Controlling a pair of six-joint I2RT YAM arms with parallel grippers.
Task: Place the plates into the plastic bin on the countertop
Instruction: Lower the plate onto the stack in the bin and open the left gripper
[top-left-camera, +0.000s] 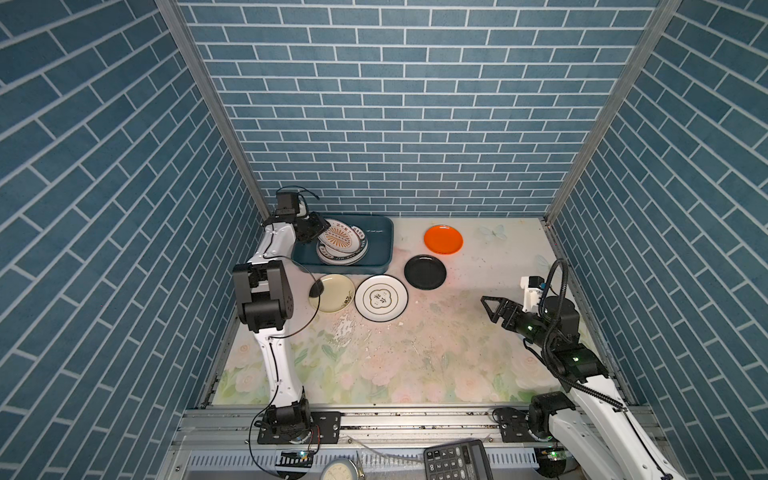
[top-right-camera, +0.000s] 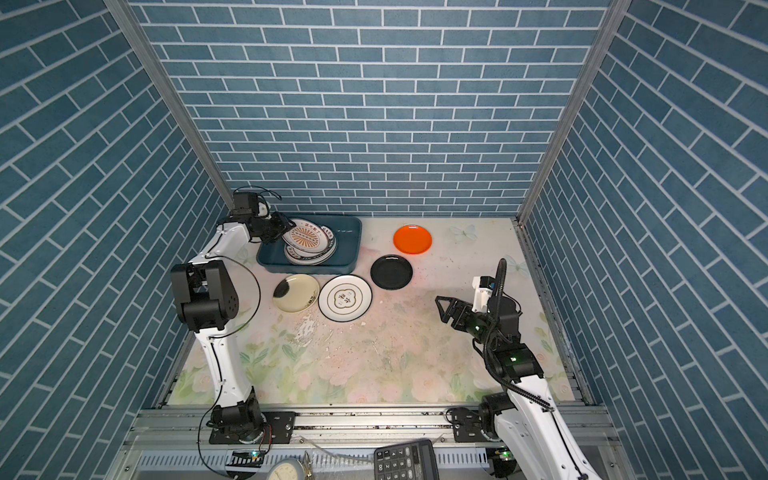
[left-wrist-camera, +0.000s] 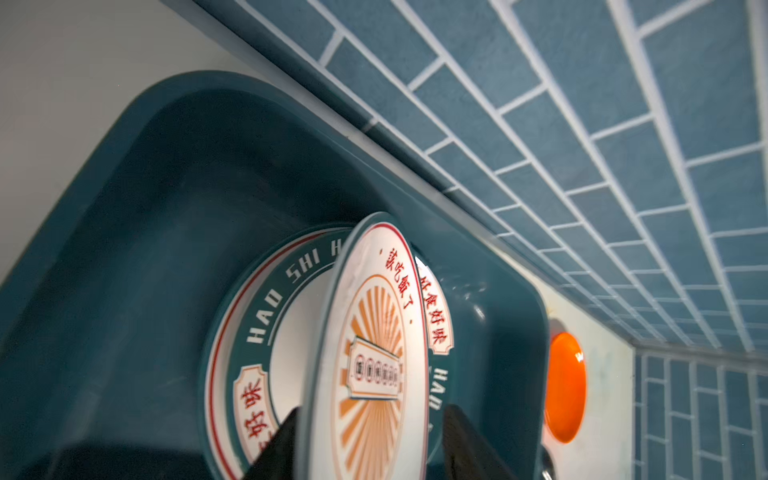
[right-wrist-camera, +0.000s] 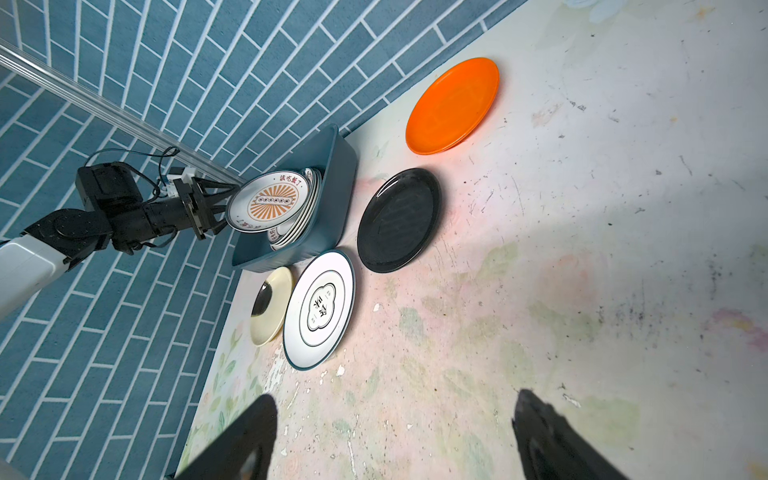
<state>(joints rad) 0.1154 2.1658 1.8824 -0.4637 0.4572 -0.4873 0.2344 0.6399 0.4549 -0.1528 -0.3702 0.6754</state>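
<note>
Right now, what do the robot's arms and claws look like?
The left arm and right arm have white shells with chunky black joints. The left gripper and right gripper are black, with triangle-shaped frame fingers. A thin black cable loops along the left arm; a thick ribbed hose runs along the right one, where small green lights glow.

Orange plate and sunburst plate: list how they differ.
The orange plate is plain; the sunburst plate is white with an orange ray print and a teal rim. The orange plate lies flat on the countertop; the sunburst plate sits tilted atop the stack in the plastic bin, at the open left gripper. Both are round and shallow.
</note>
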